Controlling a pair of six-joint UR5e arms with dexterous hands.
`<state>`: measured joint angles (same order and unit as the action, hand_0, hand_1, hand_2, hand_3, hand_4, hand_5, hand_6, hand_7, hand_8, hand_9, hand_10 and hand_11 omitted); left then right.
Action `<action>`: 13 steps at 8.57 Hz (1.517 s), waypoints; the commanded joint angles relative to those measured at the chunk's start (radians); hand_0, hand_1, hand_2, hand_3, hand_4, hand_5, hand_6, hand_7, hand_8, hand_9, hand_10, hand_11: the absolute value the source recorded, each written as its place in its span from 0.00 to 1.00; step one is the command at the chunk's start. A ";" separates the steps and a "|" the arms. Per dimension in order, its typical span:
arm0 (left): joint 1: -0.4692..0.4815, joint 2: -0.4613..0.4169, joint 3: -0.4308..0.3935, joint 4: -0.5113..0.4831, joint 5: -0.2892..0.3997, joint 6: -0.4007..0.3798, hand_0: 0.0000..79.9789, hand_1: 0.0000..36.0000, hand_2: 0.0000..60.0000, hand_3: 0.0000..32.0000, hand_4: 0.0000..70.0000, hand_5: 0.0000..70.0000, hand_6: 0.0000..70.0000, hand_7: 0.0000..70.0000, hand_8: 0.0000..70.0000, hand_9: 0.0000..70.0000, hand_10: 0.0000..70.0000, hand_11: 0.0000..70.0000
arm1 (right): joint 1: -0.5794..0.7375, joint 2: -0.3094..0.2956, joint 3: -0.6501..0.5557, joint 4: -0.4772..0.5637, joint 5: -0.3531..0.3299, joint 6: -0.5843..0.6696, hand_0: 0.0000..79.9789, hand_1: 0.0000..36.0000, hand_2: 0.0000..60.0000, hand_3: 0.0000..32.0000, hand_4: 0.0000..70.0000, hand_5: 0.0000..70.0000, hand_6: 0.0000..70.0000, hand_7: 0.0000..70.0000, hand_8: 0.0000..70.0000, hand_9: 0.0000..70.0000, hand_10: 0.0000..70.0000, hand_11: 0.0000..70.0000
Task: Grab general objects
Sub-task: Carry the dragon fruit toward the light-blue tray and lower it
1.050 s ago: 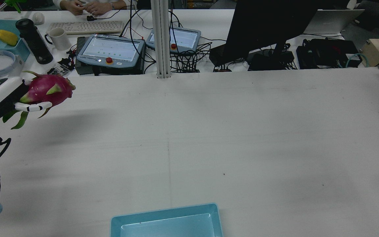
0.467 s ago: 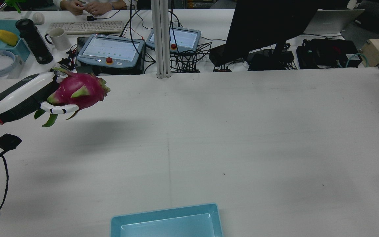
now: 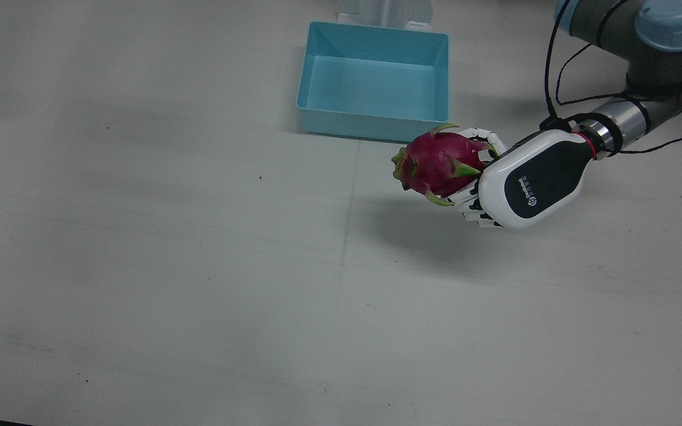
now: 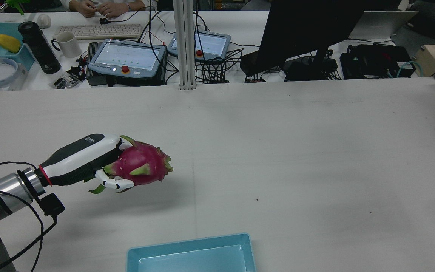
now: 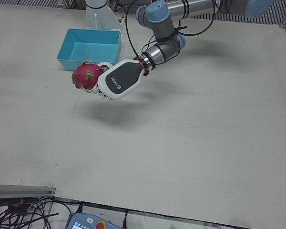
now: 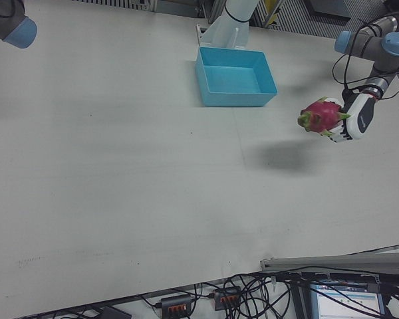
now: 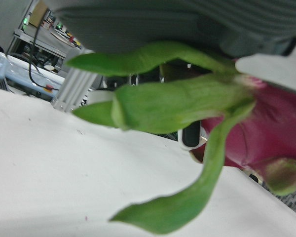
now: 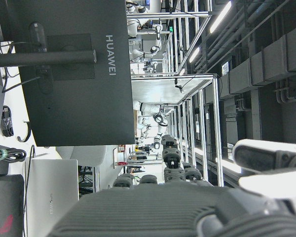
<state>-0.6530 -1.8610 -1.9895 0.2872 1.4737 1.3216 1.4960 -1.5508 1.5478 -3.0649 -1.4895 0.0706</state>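
**Left hand carries a dragon fruit above the tabletop**

Front view: the left hand is clenched around a magenta dragon fruit, its fingers wrapped under and over the fruit; the fruit hangs clear of the white tabletop with a shadow below it, just in front of the near right corner of the blue bin.

Rear view: the left hand reaches in from the view's left, holding the dragon fruit with green scales sticking out; the blue bin sits at the bottom edge, well apart from the fruit.

Left-front view: the dragon fruit sits in the left hand beside the blue bin.

Right-front view: the fruit is raised off the tabletop, right of the blue bin.

Left hand view: green scales and red skin of the dragon fruit fill part of the picture, blurred.

Right hand view: the right hand shows its grey palm side and fingers, facing a monitor; I cannot tell whether it is open or closed.
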 commanded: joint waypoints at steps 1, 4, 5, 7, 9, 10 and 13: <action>0.111 -0.001 -0.008 -0.008 0.003 0.051 0.09 0.16 1.00 0.00 0.48 1.00 1.00 1.00 1.00 1.00 1.00 1.00 | 0.000 0.000 0.000 0.000 0.000 0.000 0.00 0.00 0.00 0.00 0.00 0.00 0.00 0.00 0.00 0.00 0.00 0.00; 0.162 -0.003 -0.070 0.045 0.007 0.053 0.11 0.24 1.00 0.00 0.49 1.00 1.00 1.00 1.00 1.00 1.00 1.00 | 0.000 0.000 -0.001 0.000 0.000 0.000 0.00 0.00 0.00 0.00 0.00 0.00 0.00 0.00 0.00 0.00 0.00 0.00; 0.196 -0.012 -0.090 0.093 0.007 0.053 0.13 0.23 1.00 0.00 0.49 1.00 1.00 1.00 1.00 1.00 1.00 1.00 | 0.001 0.000 -0.002 0.000 0.000 0.000 0.00 0.00 0.00 0.00 0.00 0.00 0.00 0.00 0.00 0.00 0.00 0.00; 0.223 -0.047 -0.092 0.138 0.031 0.054 0.16 0.22 1.00 0.00 0.48 1.00 1.00 1.00 1.00 1.00 1.00 1.00 | 0.000 0.000 -0.001 0.000 0.000 0.000 0.00 0.00 0.00 0.00 0.00 0.00 0.00 0.00 0.00 0.00 0.00 0.00; 0.268 -0.047 -0.092 0.153 0.031 0.059 0.19 0.25 1.00 0.00 0.48 1.00 1.00 1.00 1.00 1.00 1.00 1.00 | 0.000 0.000 0.000 0.000 0.000 0.000 0.00 0.00 0.00 0.00 0.00 0.00 0.00 0.00 0.00 0.00 0.00 0.00; 0.271 -0.047 -0.094 0.156 0.031 0.059 0.23 0.27 1.00 0.00 0.47 1.00 1.00 1.00 1.00 1.00 1.00 1.00 | 0.000 0.000 -0.001 0.000 -0.002 -0.002 0.00 0.00 0.00 0.00 0.00 0.00 0.00 0.00 0.00 0.00 0.00 0.00; 0.302 -0.099 -0.118 0.240 0.033 0.059 0.49 0.39 1.00 0.00 0.43 1.00 0.88 0.90 0.88 1.00 1.00 1.00 | 0.000 0.000 -0.002 0.000 0.000 0.000 0.00 0.00 0.00 0.00 0.00 0.00 0.00 0.00 0.00 0.00 0.00 0.00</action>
<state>-0.3706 -1.9297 -2.0852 0.4750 1.5053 1.3803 1.4957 -1.5509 1.5469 -3.0649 -1.4898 0.0703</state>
